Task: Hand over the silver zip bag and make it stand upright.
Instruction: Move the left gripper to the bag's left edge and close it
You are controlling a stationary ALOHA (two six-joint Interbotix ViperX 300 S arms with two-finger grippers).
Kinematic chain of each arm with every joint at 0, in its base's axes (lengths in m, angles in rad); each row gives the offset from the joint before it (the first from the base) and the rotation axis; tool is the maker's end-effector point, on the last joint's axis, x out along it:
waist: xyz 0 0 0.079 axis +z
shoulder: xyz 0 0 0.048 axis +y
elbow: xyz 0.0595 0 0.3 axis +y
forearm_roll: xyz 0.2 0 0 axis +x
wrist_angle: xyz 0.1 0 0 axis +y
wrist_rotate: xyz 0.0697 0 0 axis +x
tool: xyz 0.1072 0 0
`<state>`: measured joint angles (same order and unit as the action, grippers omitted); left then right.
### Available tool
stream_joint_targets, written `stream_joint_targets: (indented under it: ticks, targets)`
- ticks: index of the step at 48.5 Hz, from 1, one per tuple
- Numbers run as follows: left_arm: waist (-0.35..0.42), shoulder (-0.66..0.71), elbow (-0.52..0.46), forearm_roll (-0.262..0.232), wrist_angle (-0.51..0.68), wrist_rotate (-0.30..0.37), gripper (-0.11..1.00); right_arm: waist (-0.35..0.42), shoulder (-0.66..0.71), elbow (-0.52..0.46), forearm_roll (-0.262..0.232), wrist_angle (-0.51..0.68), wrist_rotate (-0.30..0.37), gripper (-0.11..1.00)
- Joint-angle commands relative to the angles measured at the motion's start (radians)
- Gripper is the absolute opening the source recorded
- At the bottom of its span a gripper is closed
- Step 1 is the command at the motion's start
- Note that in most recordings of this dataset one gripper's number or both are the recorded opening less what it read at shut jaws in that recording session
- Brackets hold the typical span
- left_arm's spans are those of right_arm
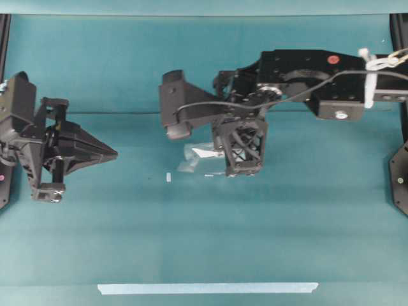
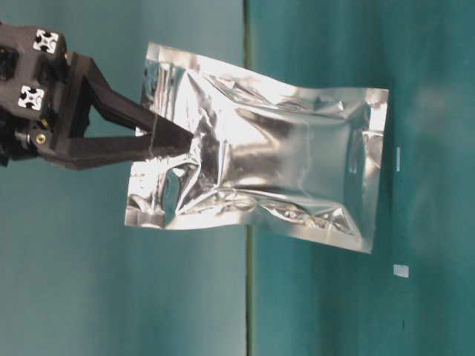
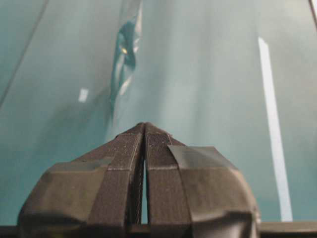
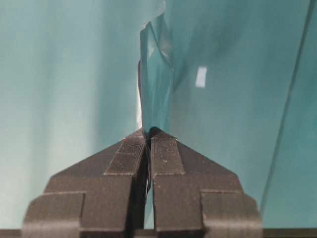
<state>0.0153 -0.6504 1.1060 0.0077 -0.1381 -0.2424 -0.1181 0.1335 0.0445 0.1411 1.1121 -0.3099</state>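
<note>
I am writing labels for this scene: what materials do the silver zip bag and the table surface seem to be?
The silver zip bag: probably metallised foil or plastic film, shiny and crinkled, with mirror-like highlights and flat sealed edges. The table surface: a matt teal covering, perhaps cloth or a mat; the frames leave this open.

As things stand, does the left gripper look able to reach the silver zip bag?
Probably yes: bare table lies between the left gripper and the silver zip bag, but its jaws are shut and must open first.

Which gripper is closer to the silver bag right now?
Right. The right gripper is pinching the silver bag at its edge; the left gripper is shut and empty, well off to the side.
</note>
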Motion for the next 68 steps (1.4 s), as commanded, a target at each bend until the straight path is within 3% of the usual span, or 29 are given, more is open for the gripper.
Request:
stream_joint_targets:
  ticks: [1,23,29,39,43,55,68]
  targets:
    - [0.000,0.009,-0.005,0.002,-0.037,-0.005,-0.01,0.009,-0.002,-0.029,-0.003,0.006,-0.021,0.02]
    - [0.009,0.104,0.003,0.002,-0.137,-0.018,0.02,0.026,0.014,-0.031,-0.038,0.015,-0.025,0.02]
    - [0.011,0.120,-0.002,0.003,-0.137,-0.038,0.25,0.026,0.014,-0.029,-0.057,0.012,-0.025,0.02]
    - [0.011,0.153,-0.009,0.002,-0.121,-0.043,0.85,0.026,0.021,-0.029,-0.061,0.015,-0.026,0.02]
    - [0.009,0.190,-0.017,0.002,-0.120,-0.028,0.98,0.028,0.023,-0.026,-0.064,0.012,-0.025,0.02]
    - [-0.002,0.350,-0.054,0.002,-0.155,0.017,0.97,0.038,0.026,-0.025,-0.064,0.011,-0.028,0.02]
    - [0.015,0.537,-0.120,0.003,-0.324,0.075,0.97,0.055,0.031,-0.023,-0.064,0.009,-0.032,0.02]
